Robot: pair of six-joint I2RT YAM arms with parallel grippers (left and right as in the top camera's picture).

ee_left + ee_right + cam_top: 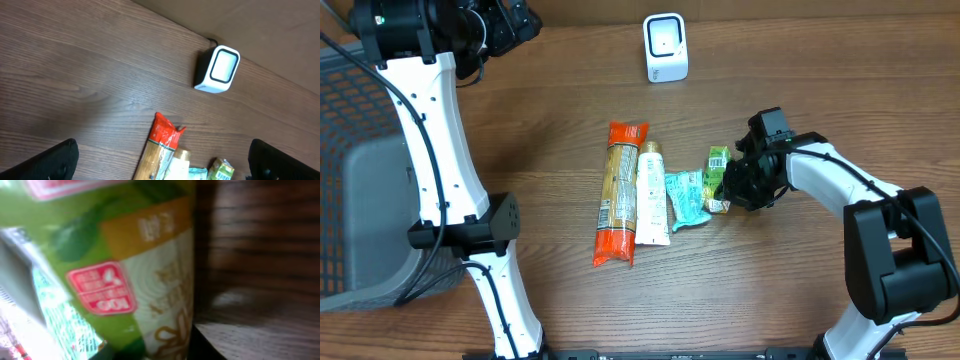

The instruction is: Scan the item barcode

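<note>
A green snack packet [718, 160] lies at the right end of a row of items on the wooden table. My right gripper [728, 190] is down on its near end, shut on it. In the right wrist view the green packet [125, 255] fills the middle and upper left of the frame, with one dark finger [202, 347] against its edge. The white barcode scanner [666, 47] stands at the far middle of the table and shows as the scanner [217, 70] in the left wrist view. My left gripper [165, 162] hangs open high over the table at the far left, holding nothing.
Left of the green packet lie a teal packet [686, 198], a white tube [652, 195] and a long orange pasta packet [620, 195]. A grey mesh basket [360, 200] stands at the left edge. The left arm's column [440, 150] rises beside it.
</note>
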